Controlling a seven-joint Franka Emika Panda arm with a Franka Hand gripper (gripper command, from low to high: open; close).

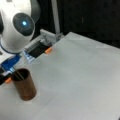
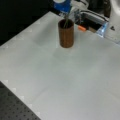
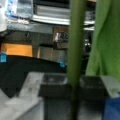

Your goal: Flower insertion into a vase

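The brown wood-grain vase (image 1: 24, 85) (image 2: 66, 33) stands upright on the grey table, at the left in one front view and top centre in the opposite one. My gripper (image 1: 11, 71) (image 2: 65, 13), with blue parts, hangs just above the vase's rim. It is shut on the flower, whose thin stem (image 1: 18, 74) (image 2: 65, 22) slants down into the dark hollow. In the wrist view the green stem (image 3: 75, 50) runs straight down between the fingers, and a green leaf (image 3: 107, 37) hangs to its right. No blossom shows.
The white robot base (image 1: 17, 25) (image 2: 113, 20) rises behind the vase. A metal frame with an orange tab (image 1: 48, 50) (image 2: 81, 28) lines the table's back edge. Grey tabletop (image 1: 80, 82) (image 2: 60, 80) spreads in front. A dark perforated board (image 2: 15, 110) lies past one corner.
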